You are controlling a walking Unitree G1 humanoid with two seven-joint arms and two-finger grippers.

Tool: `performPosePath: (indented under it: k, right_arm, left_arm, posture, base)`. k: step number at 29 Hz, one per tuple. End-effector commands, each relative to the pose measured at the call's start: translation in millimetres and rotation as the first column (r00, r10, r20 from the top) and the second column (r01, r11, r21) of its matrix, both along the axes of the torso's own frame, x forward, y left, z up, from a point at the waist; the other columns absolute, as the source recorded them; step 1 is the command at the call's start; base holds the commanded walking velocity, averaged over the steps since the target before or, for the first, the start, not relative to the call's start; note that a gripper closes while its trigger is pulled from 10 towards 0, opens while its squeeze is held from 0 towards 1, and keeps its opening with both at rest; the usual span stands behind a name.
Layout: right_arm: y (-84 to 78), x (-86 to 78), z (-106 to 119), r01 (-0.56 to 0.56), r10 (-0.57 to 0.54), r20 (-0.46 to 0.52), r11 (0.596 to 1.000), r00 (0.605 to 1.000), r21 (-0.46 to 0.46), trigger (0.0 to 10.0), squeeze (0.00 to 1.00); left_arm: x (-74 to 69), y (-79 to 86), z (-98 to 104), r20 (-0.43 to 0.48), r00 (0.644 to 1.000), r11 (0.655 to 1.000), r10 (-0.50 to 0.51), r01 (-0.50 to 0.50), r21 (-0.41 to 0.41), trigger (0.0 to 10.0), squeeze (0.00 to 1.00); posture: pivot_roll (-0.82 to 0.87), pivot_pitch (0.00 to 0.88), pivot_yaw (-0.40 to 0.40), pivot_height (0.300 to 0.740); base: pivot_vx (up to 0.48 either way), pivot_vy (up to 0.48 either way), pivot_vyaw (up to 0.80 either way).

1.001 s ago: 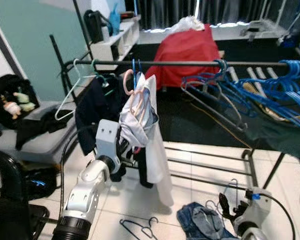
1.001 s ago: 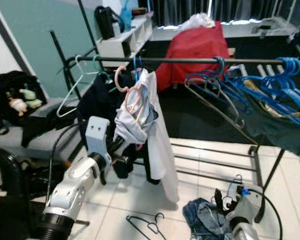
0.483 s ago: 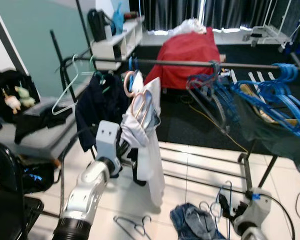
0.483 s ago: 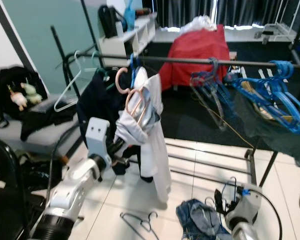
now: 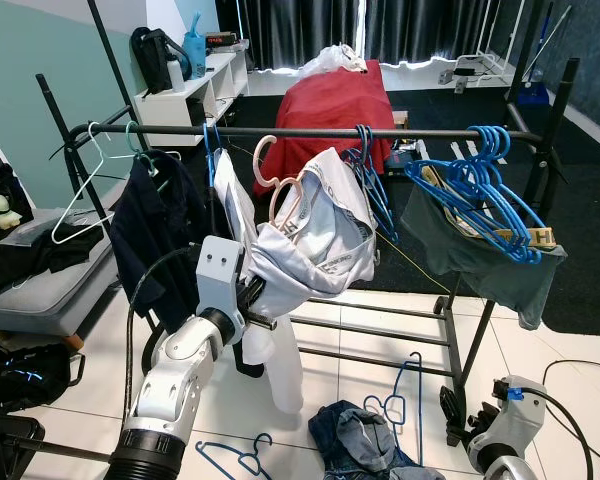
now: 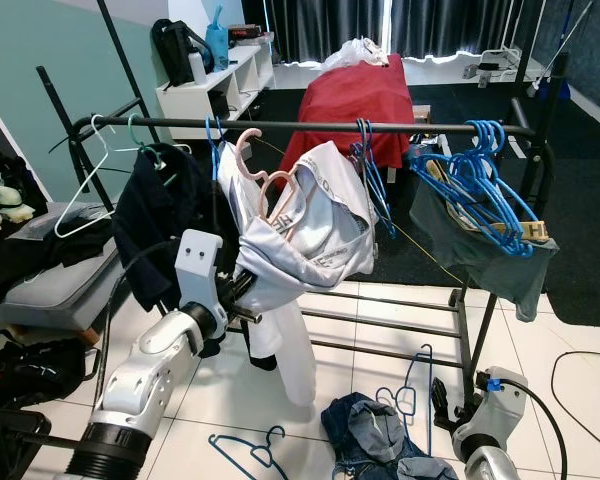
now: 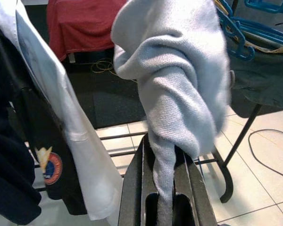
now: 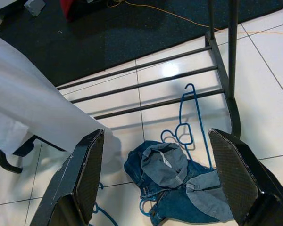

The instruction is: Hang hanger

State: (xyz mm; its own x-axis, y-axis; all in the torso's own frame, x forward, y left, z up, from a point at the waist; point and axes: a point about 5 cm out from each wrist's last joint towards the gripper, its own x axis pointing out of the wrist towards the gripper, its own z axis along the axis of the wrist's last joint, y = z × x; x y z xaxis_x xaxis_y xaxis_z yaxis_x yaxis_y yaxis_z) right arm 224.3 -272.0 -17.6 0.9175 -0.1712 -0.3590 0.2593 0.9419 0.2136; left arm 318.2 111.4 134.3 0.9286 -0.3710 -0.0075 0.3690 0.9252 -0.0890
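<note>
The left end effector [image 7: 165, 188] is raised in front of the clothes rail [image 5: 310, 132], and its two black fingers [image 7: 132, 188] are pressed together on a fold of the light grey garment [image 5: 315, 245]. This garment hangs on a pink hanger [image 5: 280, 195], whose hook is free just in front of the rail between a dark jacket [image 5: 155, 235] and the blue hangers [image 5: 480, 185]. The right end effector [image 8: 155, 183] hangs low above the floor with its fingers spread wide apart, holding nothing, over a pile of jeans [image 8: 179, 181] and a blue hanger on the floor [image 8: 186, 117].
</note>
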Motion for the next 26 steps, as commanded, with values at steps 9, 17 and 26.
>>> performPosePath:
  k: [9, 17, 26]
  right_arm:
    - [4.7, 0.5, -1.4, 0.004, -0.004, 0.004, 1.000, 1.000, 0.018, 10.0, 0.00]
    - [5.2, 1.4, -0.4, 0.006, -0.006, 0.011, 1.000, 1.000, 0.018, 10.0, 0.00]
    - [5.9, 2.3, 0.3, 0.011, -0.011, 0.015, 1.000, 1.000, 0.019, 10.0, 0.00]
  left_arm:
    - [-0.2, -4.6, 2.8, 0.008, 1.000, 1.000, -0.021, 0.021, 0.005, 10.0, 0.00]
    - [-1.0, -10.5, 3.0, -0.005, 1.000, 1.000, -0.023, 0.023, 0.007, 10.0, 0.00]
    - [-1.7, -21.5, 1.9, -0.035, 0.999, 0.999, -0.005, 0.006, 0.032, 10.0, 0.00]
  posture:
    - [-0.13, 0.000, 0.052, 0.710]
    - [-0.13, 0.000, 0.053, 0.710]
    - [-0.13, 0.000, 0.055, 0.710]
  base:
    - [0.300, 0.000, 0.00]
    - [0.314, 0.000, 0.00]
    - [0.318, 0.000, 0.00]
